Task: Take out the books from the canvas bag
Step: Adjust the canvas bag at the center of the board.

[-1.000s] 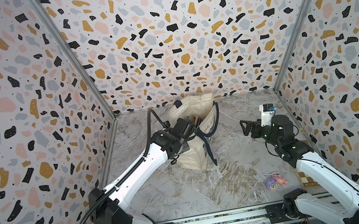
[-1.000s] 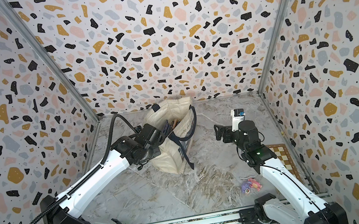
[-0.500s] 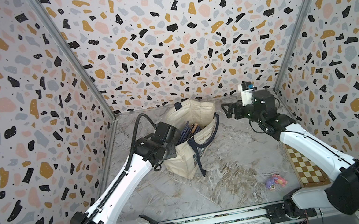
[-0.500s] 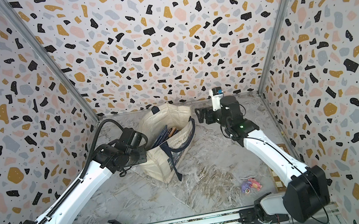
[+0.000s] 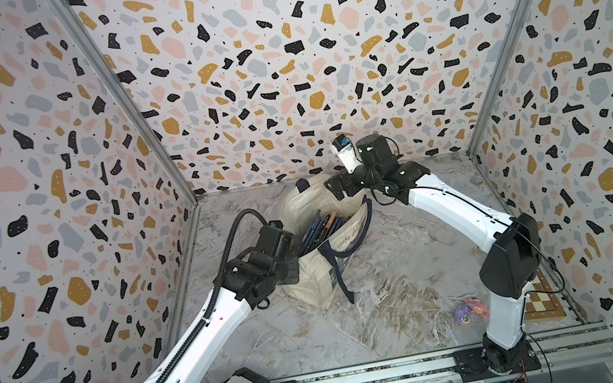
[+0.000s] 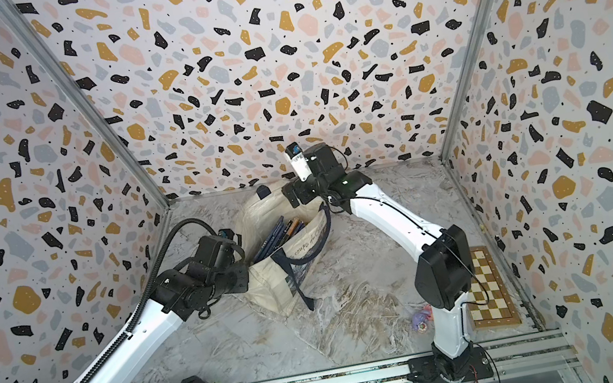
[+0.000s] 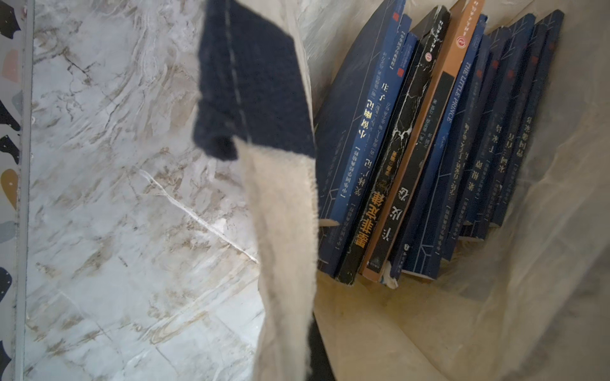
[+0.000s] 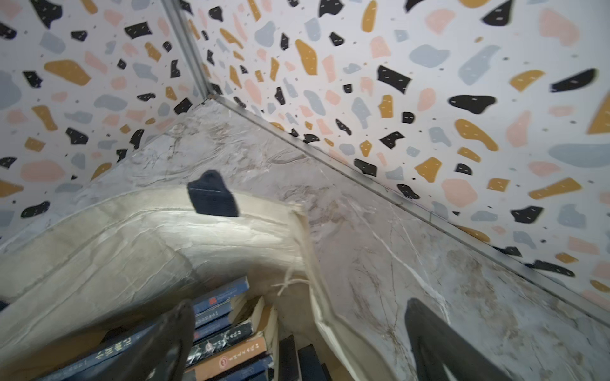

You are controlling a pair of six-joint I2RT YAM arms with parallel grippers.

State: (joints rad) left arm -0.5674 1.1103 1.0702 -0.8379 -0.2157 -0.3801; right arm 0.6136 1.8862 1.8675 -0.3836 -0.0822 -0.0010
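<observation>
While the left gripper (image 5: 292, 246) pinches shut on the near rim of the canvas bag (image 5: 321, 278), the right gripper (image 8: 298, 306) gapes wide astride the far rim, holding nothing. The books (image 7: 412, 148) stand inside the bag, toward the tabletop's (image 5: 397, 291) back edge.

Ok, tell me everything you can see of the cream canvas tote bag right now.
The cream canvas tote bag stands slumped toward the back, mouth open upward, a navy strap handle draped over its front, dark script near the rim. Navy and orange-spined books stand packed inside. The shut left gripper appears to pinch its near rim; the open right gripper straddles the far rim.
</observation>
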